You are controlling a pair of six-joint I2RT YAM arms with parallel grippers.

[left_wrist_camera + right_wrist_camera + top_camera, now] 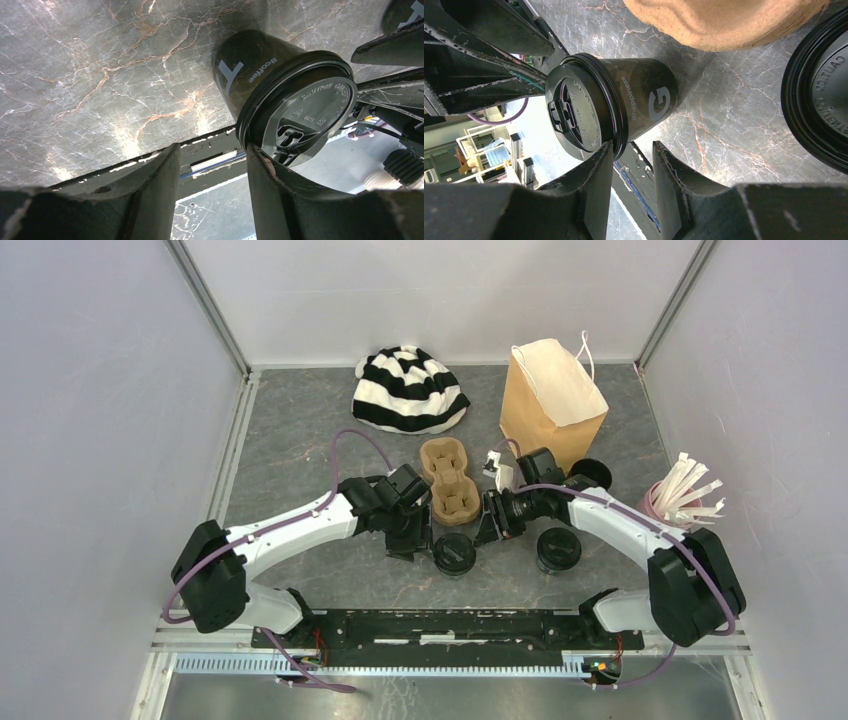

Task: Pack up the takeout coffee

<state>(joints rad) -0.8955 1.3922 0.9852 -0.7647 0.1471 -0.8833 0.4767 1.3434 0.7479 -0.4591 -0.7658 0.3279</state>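
One takeout coffee [454, 554], a small black cup with a flat black lid, stands near the table's front between my two grippers. The left gripper [410, 538] is just to its left. In the left wrist view the cup [280, 100] sits beside the right finger [265, 190], and the left gripper [212, 150] is open on bare air. The right gripper [490, 527] is on the cup's other side. In the right wrist view the cup [624, 100] lies off the left finger [594, 180], outside the open right gripper [632, 147]. A second lidded coffee [558, 548] stands further right, and its lid [824, 90] shows here too.
The brown cardboard carrier [448, 480] lies just behind the grippers. The brown paper bag [550, 395] stands open at the back right, with another round black thing [592, 473] by its base. A striped hat [410, 388] lies at the back. A pink cup of white sticks [680, 498] stands far right.
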